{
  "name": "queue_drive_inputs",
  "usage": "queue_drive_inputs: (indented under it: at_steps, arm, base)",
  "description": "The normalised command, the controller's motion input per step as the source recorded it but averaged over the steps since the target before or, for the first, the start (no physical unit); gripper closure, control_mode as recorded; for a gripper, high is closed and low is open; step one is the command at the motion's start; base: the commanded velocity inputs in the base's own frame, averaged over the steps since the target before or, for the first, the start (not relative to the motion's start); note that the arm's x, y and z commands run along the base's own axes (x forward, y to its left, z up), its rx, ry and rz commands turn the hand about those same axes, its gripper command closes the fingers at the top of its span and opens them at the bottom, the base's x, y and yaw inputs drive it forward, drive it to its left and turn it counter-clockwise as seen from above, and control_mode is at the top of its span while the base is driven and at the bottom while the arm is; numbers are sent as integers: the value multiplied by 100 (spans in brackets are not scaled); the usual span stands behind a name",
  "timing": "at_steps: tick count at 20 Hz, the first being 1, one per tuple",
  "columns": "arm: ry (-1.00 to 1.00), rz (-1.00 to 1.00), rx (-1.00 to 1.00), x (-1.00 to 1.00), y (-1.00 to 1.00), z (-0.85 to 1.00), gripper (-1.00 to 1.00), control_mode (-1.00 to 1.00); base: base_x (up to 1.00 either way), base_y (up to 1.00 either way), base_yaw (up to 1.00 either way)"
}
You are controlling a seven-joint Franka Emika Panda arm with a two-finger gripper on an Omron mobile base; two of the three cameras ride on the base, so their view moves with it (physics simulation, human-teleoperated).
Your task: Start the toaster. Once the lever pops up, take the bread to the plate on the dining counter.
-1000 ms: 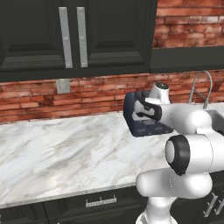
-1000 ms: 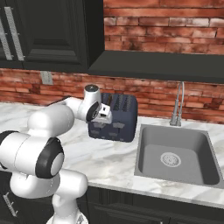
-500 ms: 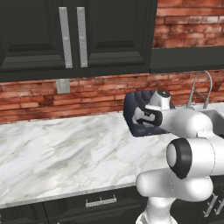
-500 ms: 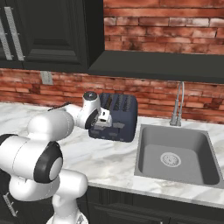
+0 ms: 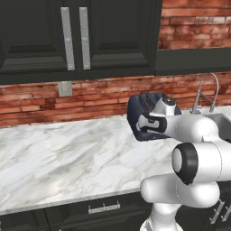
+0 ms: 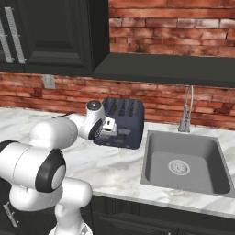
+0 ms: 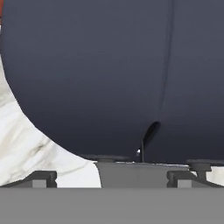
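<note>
Two-finger gripper (image 7: 117,174): jaws spread wide, holding nothing, fingertips (image 7: 43,177) low at the view's edge.
Boxy dark navy toaster with rounded edges (image 6: 124,123): directly ahead of the gripper, very near; contact cannot be told. Stands on white grey-veined marble worktop (image 5: 67,153).
Grey steel sink (image 6: 183,160): to the gripper's right, beyond the toaster.

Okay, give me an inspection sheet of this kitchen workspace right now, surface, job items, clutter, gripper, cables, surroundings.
Surface: white marble worktop with grey veins.
Job's things: dark navy toaster stands against the brick wall, left of the sink; slots in its top.
Clutter: nothing seen.
Gripper: gripper open, close up against the toaster's side.
Cables: nothing seen.
Surroundings: faucet, wall outlet, dark upper cabinets, drawers below.
</note>
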Motion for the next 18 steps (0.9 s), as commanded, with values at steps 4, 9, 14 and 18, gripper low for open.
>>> queue_drive_inputs:
  at_steps: [4,9,14,18]
  arm:
    - [0,0,0,0,0,-11,-100,-100]
    - [0,0,0,0,0,-18,-100,-100]
    - [0,0,0,0,0,-19,-100,-100]
    - [0,0,0,0,0,-14,-100,-100]
  base:
    - [0,0,0]
    - [0,0,0]
    - [0,0,0]
    - [0,0,0]
